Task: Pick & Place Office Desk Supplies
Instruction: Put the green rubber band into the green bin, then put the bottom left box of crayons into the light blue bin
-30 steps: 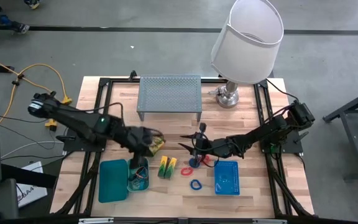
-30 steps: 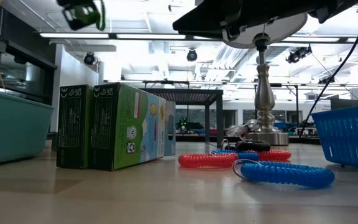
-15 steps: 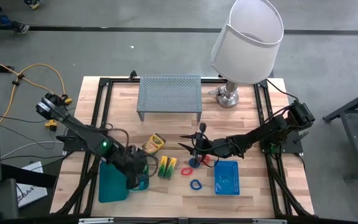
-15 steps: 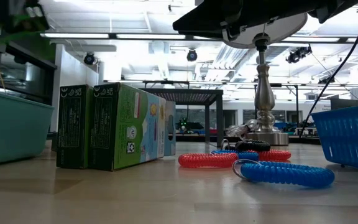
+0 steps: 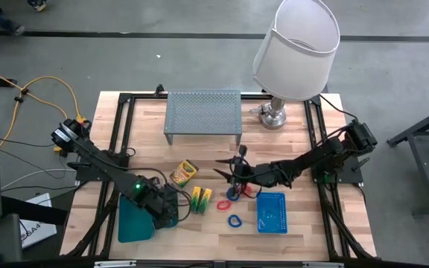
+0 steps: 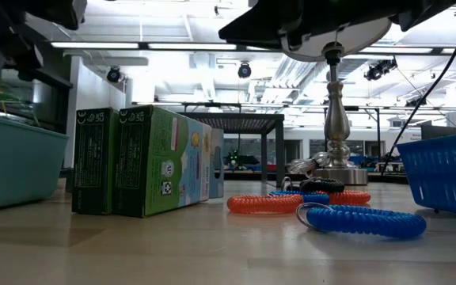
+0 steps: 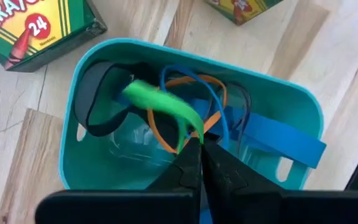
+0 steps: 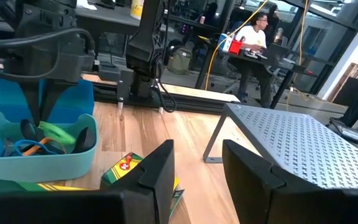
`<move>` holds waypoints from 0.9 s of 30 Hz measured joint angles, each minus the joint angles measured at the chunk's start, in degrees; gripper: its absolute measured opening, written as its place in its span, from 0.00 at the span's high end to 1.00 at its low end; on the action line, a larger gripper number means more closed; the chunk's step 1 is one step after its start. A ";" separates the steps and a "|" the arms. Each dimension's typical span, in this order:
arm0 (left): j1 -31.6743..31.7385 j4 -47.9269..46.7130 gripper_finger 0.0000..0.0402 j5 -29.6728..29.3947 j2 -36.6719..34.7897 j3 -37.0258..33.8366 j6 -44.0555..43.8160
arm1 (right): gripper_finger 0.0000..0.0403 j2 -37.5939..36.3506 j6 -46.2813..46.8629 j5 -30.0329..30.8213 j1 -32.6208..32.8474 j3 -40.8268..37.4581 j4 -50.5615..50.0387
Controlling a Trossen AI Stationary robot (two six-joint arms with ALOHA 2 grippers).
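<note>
- We find the left arm stretched low across the wooden worktop [image 5: 304, 231], its left claw [image 7: 199, 144] pointing down into the small teal plastic tray [image 7: 92, 180] at the near left.
- Its fingers are pressed together on a bright green band loop [image 7: 160, 102], which hangs from the tips just above the tray's contents.
- The tray holds orange, blue and black bands in a tangle [image 7: 219, 109]; a larger flat teal plastic tray [image 5: 131, 216] lies just beside it.
- The right arm reaches in from the right, its right claw [image 8: 197, 165] held above the middle of the worktop with fingers standing apart, holding nothing.
- Under it lie red, blue and black band loops [image 5: 234, 201]; the blue mesh basket [image 5: 272, 212] sits just beside them.
- A yellow-green crayon box [image 5: 184, 173] lies flat; upright yellow-green blocks [image 5: 200, 199] stand near the small tray.
</note>
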 joint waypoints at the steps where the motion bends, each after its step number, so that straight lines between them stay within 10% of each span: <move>1: 0.02 -0.05 1.00 -0.01 -0.02 0.00 0.01 | 0.69 0.00 0.00 -0.09 -0.14 -0.01 0.00; 27: 0.01 -0.01 0.84 -1.58 -0.02 0.00 0.36 | 0.69 0.00 0.02 -0.33 -0.20 -0.01 -0.04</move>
